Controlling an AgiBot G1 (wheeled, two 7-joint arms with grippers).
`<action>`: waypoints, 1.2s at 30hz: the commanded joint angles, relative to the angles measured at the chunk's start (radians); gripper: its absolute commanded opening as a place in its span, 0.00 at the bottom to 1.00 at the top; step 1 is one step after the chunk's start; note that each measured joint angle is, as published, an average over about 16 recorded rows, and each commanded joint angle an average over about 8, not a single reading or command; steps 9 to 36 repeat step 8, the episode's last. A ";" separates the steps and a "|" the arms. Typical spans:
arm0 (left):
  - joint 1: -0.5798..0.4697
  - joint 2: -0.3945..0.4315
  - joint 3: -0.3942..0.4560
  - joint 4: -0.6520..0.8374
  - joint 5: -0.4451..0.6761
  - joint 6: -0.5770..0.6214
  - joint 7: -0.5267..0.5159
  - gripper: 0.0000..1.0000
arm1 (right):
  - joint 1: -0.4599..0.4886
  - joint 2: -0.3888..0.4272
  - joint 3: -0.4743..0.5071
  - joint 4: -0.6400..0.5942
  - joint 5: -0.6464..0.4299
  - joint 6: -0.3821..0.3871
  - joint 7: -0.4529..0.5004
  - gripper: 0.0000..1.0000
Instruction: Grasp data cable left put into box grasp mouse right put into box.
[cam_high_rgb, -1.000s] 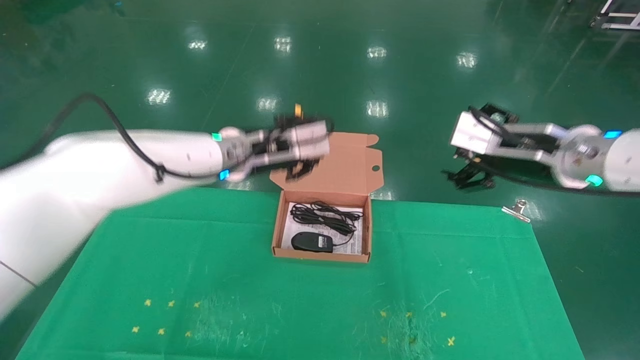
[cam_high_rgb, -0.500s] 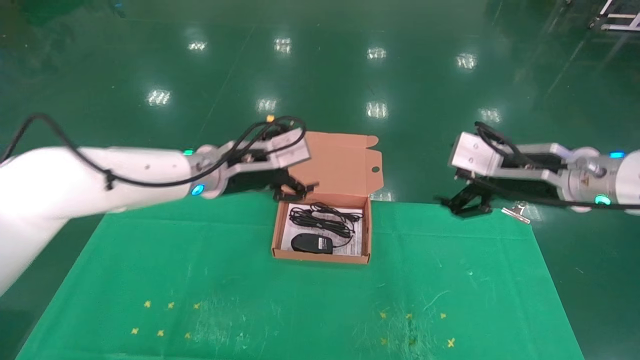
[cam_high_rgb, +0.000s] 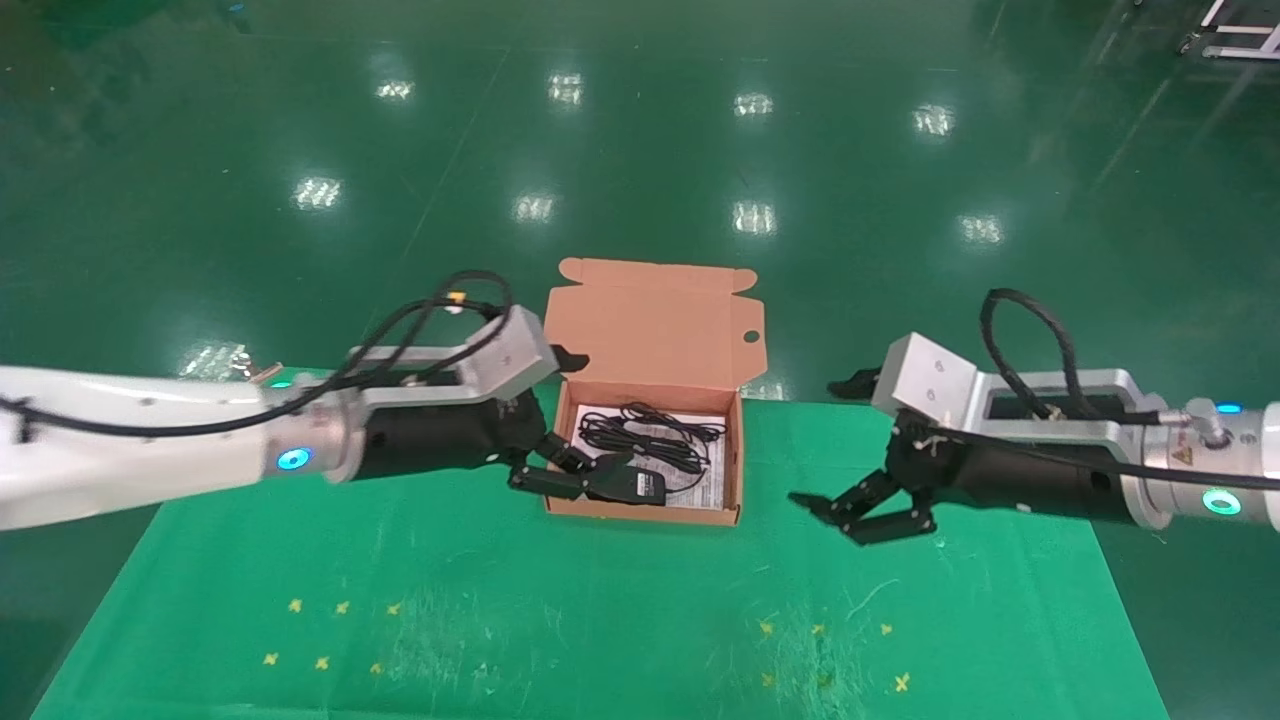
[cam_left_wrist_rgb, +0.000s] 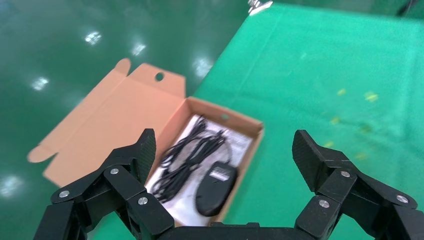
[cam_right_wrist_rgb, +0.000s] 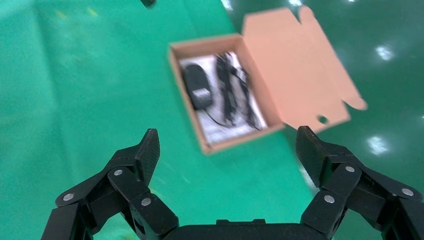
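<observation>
A green-clothed table (cam_high_rgb: 600, 600) carries the open box (cam_high_rgb: 735, 470), which sits between the left gripper (cam_high_rgb: 560, 470) and right gripper (cam_high_rgb: 865, 510).

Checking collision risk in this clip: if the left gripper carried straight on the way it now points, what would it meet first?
Whether the box or the table is unclear: the open left gripper is near the box, with the mouse and data cable inside, but exactly where it would come down can't be told. It is well above the rim.

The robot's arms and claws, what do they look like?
Both arms have glossy white shells ending in silver wrist rings with glowing teal lights, black forearm cylinders, and angled grey camera blocks fed by looping black cables. The left gripper and right gripper are black, linkage-jointed fingers with silver rivets.
</observation>
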 joint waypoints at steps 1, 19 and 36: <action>0.020 -0.022 -0.027 -0.015 -0.036 0.032 0.003 1.00 | -0.020 0.005 0.022 0.001 0.041 -0.022 -0.010 1.00; 0.076 -0.083 -0.103 -0.056 -0.137 0.120 0.010 1.00 | -0.075 0.019 0.085 0.004 0.154 -0.083 -0.040 1.00; 0.076 -0.083 -0.103 -0.056 -0.137 0.120 0.010 1.00 | -0.075 0.019 0.085 0.004 0.154 -0.083 -0.040 1.00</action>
